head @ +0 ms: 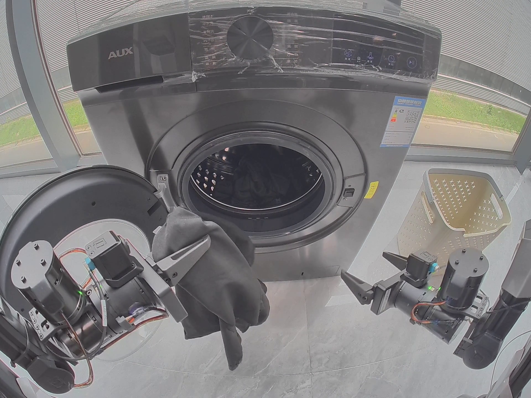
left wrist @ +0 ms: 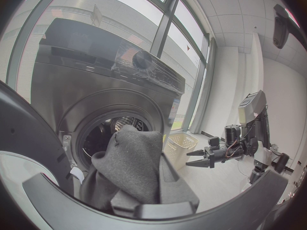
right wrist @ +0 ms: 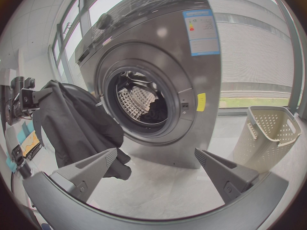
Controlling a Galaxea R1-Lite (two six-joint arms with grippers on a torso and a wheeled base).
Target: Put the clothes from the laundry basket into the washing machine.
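Note:
A dark grey garment (head: 221, 277) hangs from my left gripper (head: 193, 250), which is shut on it just below and to the left of the washing machine's (head: 254, 111) open drum (head: 257, 181). In the left wrist view the garment (left wrist: 134, 163) bunches over the fingers (left wrist: 153, 208). Dark clothes (right wrist: 156, 109) lie inside the drum. The cream laundry basket (head: 459, 211) stands on the floor right of the machine, and I see nothing inside it. My right gripper (head: 365, 266) is open and holds nothing, low in front of the basket. From the right wrist, the garment (right wrist: 76, 125) droops toward the floor.
The round machine door (head: 77, 205) is swung wide open at the left, right behind my left arm. Pale tiled floor (head: 332, 349) spreads in front of the machine. Windows run behind the machine and the basket.

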